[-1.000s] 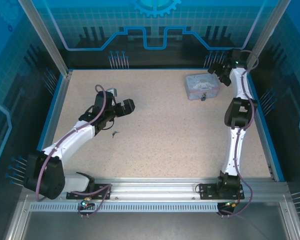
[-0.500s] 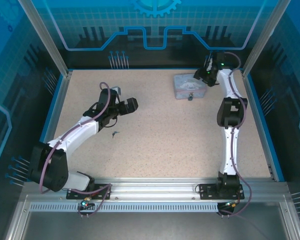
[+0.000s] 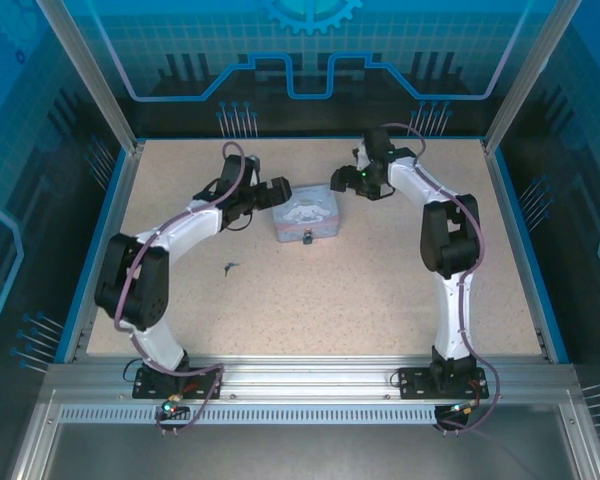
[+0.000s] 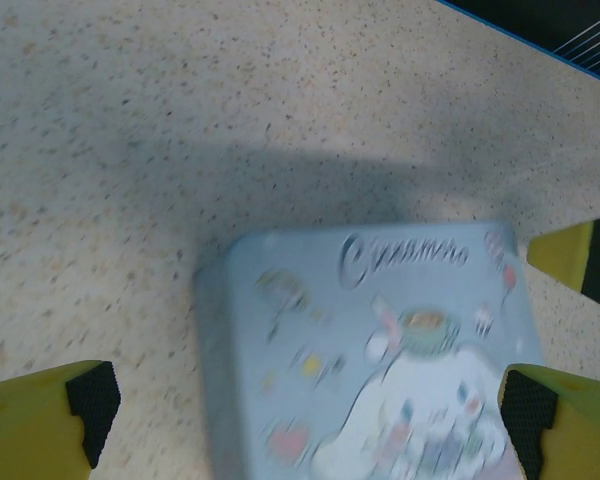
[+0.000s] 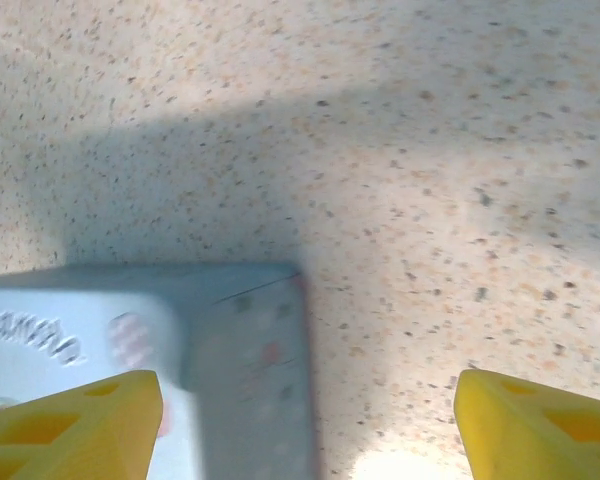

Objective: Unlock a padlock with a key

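left pincer (image 3: 279,191): spread wide, holding nothing, its yellow fingers (image 4: 40,420) on either side of the tin box (image 3: 303,218)
right pincer (image 3: 338,181): spread apart, nothing pinched, at the tin box's far right corner; cannot tell if it touches
padlock (image 3: 308,240): on the tin box's near side, mid-bench
key (image 3: 229,267): flat on the bench (image 3: 380,290), left of and nearer than the tin box, apart from both pincers

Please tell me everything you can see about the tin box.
The tin box is pale grey-blue, rectangular and metal-looking. Its closed lid is embossed with a cartoon figure and script lettering. It lies flat on the table, between the left gripper and right gripper. A dark padlock hangs at its near side. Whether either touches it is unclear.
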Action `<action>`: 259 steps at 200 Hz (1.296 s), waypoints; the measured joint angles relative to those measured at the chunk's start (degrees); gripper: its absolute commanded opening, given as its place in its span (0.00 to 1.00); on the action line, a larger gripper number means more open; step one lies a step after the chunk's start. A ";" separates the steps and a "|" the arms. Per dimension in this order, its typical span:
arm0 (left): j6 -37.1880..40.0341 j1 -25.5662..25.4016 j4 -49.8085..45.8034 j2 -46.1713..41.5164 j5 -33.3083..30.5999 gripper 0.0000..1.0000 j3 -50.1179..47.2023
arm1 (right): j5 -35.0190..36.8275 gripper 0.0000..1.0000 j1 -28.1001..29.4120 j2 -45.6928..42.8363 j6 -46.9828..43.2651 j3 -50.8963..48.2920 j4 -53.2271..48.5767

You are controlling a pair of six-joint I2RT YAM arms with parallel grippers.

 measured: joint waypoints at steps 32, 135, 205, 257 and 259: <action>-0.15 0.00 0.00 4.59 1.07 0.99 3.65 | -2.60 0.77 -2.45 -1.14 5.55 -7.26 7.28; -1.64 -0.02 0.37 4.96 1.90 0.99 -0.17 | -8.13 0.78 1.29 -11.58 18.23 -28.87 26.60; -3.21 -2.38 1.33 2.97 1.88 0.99 -4.63 | -9.18 0.78 5.29 -17.16 20.63 -36.20 31.89; -3.93 -6.67 2.91 1.70 1.81 0.99 -5.55 | -8.57 0.80 4.50 -27.02 20.65 -46.75 34.23; -4.07 -6.75 2.95 1.70 1.81 0.99 -5.55 | -8.52 0.80 4.42 -27.19 20.65 -46.93 34.23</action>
